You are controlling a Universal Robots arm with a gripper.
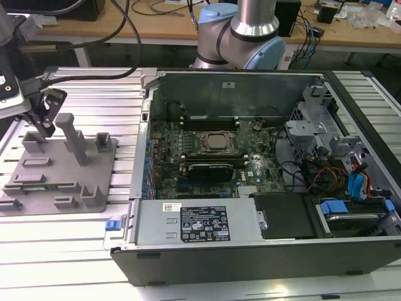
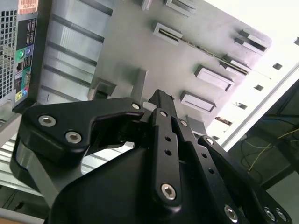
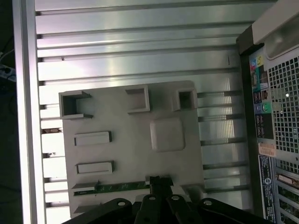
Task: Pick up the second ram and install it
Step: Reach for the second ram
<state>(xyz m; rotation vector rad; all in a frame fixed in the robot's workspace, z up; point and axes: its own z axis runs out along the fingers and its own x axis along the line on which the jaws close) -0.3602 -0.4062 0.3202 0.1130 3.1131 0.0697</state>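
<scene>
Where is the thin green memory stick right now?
In the first wrist view, the thin green circuit-board stick lies in a slot of the grey plastic fixture plate, right by the black hand; that plate is on the exterior view's left.

So the fixture plate [image 1: 66, 179] sits on the slotted table [image 1: 94, 106], on the exterior view's left, with the open PC case [image 1: 250, 254] just beside it on the right. The robot arm's base [image 1: 238, 31] is behind the case. Inside the case, the CPU socket [image 1: 218, 143] is mid-motherboard, with RAM slots [image 1: 207, 118] behind it, a card [image 1: 213, 169] in front and the power supply [image 1: 150, 226] along the near wall. The second ram [image 3: 117, 187] lies in a slot at the plate's edge, and the gripper [image 3: 160, 181] is right at it.
</scene>
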